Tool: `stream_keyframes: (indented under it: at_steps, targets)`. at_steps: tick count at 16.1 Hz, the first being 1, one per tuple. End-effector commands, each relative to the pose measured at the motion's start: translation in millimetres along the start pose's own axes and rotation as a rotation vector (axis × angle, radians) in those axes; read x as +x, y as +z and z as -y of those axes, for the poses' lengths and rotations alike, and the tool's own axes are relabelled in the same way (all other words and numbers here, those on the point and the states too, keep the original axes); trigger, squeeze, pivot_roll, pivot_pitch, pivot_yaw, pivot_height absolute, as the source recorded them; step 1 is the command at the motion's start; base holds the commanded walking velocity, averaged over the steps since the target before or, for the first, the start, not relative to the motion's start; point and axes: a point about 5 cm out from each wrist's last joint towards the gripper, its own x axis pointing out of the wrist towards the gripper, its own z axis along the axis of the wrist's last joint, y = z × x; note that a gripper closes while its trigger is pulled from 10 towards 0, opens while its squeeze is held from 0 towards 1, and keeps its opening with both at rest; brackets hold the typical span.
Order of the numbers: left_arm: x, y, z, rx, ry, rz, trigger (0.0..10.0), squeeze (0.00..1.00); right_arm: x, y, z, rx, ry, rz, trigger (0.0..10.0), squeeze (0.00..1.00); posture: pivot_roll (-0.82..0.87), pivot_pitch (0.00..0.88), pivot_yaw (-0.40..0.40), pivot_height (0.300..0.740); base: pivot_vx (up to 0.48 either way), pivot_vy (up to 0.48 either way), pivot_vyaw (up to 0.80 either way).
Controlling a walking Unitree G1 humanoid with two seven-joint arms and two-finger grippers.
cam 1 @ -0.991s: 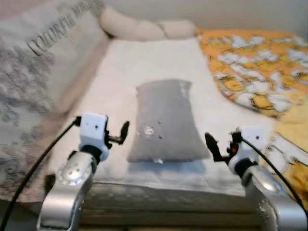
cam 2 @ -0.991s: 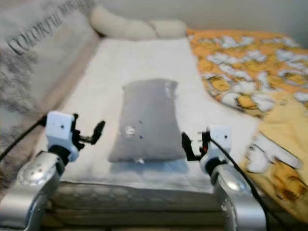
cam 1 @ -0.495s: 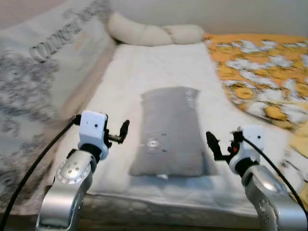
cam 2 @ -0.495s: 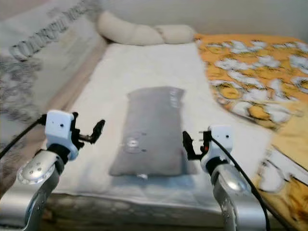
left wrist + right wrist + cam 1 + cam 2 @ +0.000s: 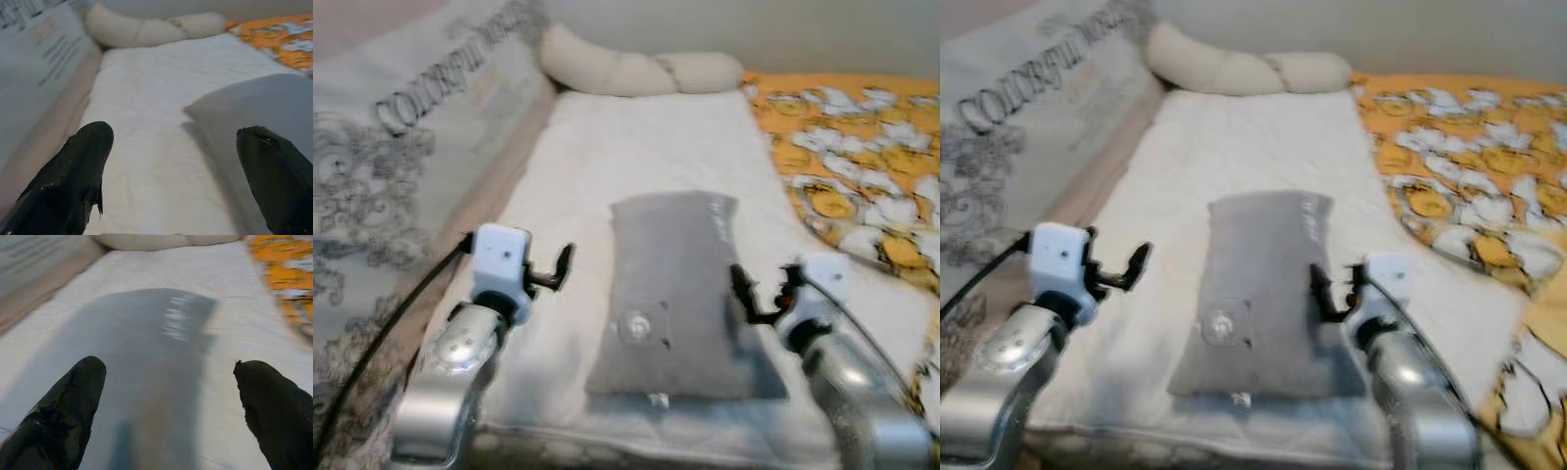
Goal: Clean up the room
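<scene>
At the far left, a pale fabric panel (image 5: 372, 196) printed with grey scrollwork and lettering runs along the side of a bed. Beside it the left gripper (image 5: 565, 265), on a silver arm with a white wrist block, hovers over the white mattress cover (image 5: 646, 137), just off the left edge of a grey pillow (image 5: 672, 284); in its wrist view the 2 black fingers (image 5: 73, 176) stand wide apart with nothing between them, the pillow's corner (image 5: 254, 103) lying ahead near one finger.

The grey pillow lies lengthwise in the middle of the cover, near the front edge of the bed, a small round badge (image 5: 634, 326) showing on its lower half and a pale printed mark near its upper right corner.

A cream, twisted bolster (image 5: 636, 70) lies across the head of the bed, touching the top edge of the white cover.

The right gripper (image 5: 740, 294) is at the pillow's right edge; its wrist view shows both fingers (image 5: 63, 406) spread, one over the grey pillow (image 5: 146, 357) and the other over the white cover, gripping nothing.

At the right, an orange quilt (image 5: 852, 147) with a white and yellow pattern covers the bed beyond the white cover.
</scene>
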Motion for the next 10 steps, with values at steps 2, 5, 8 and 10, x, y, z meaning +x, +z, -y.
stream_keyframes:
  at_steps: [2,5,8,10]
  targets:
    - [4.4,-2,9.8,-0.056,-0.081,-0.018,10.0,0.00,-1.4,5,9.8,0.022,-0.038,0.020,10.0,0.00,0.02,0.000,0.015,0.740,0.000,0.000,0.00]
    - [11.2,-5,9.6,-0.147,-0.107,-0.025,10.0,1.00,-2.8,8,16.5,0.074,-0.044,0.042,10.0,1.00,0.01,0.000,0.021,0.740,0.000,0.000,0.00]
    - [25.4,-6,16.5,-0.237,-0.234,-0.051,10.0,1.00,3.2,8,23.9,0.160,-0.001,0.026,10.0,1.00,0.01,0.000,0.023,0.740,0.000,0.000,0.00]
    - [40.8,-9,15.7,-0.349,-0.296,-0.065,10.0,1.00,13.3,10,33.9,0.237,0.026,0.020,10.0,1.00,-0.01,0.000,0.031,0.740,0.000,0.000,0.00]
